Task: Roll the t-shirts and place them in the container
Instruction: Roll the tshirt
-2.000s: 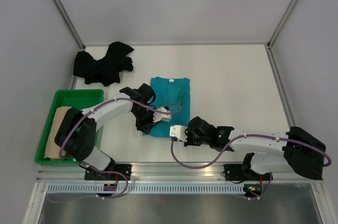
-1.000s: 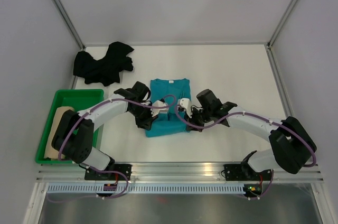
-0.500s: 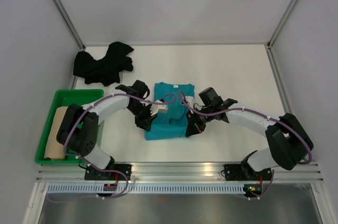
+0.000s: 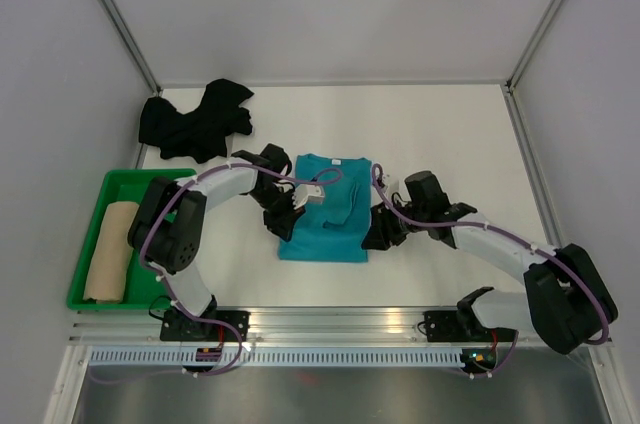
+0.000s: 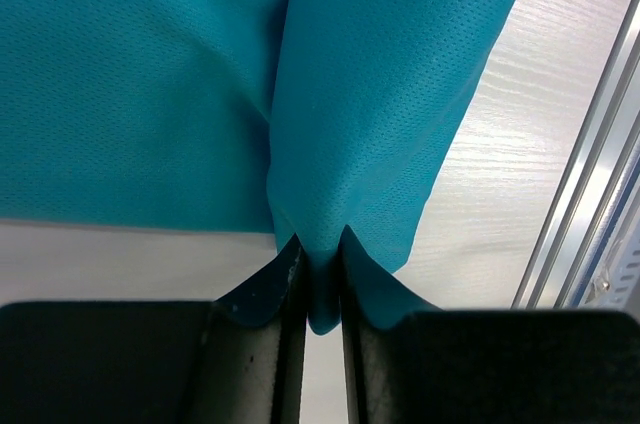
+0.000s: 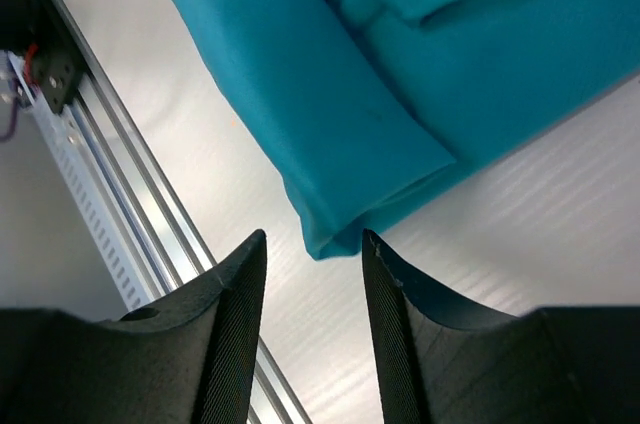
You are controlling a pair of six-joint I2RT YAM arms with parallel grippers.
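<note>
The teal t-shirt (image 4: 325,212) lies folded in the middle of the table. My left gripper (image 4: 284,216) is shut on a fold of its left edge; the left wrist view shows the teal cloth (image 5: 370,124) pinched between the two jaws. My right gripper (image 4: 374,232) stands open just off the shirt's right edge, and in the right wrist view the shirt's folded corner (image 6: 330,224) lies free just ahead of the gap between the jaws. The black t-shirt (image 4: 195,122) lies crumpled at the back left. The beige t-shirt (image 4: 108,253) lies rolled in the green tray (image 4: 150,180).
The green tray sits at the left edge of the table. An aluminium rail (image 4: 330,319) runs along the near edge, close to both grippers. Grey walls close in the table at back and sides.
The right gripper has opened, let go of the teal shirt and drawn back to the right. The shirt's right side now lies folded over. The left gripper still pinches the left edge.
</note>
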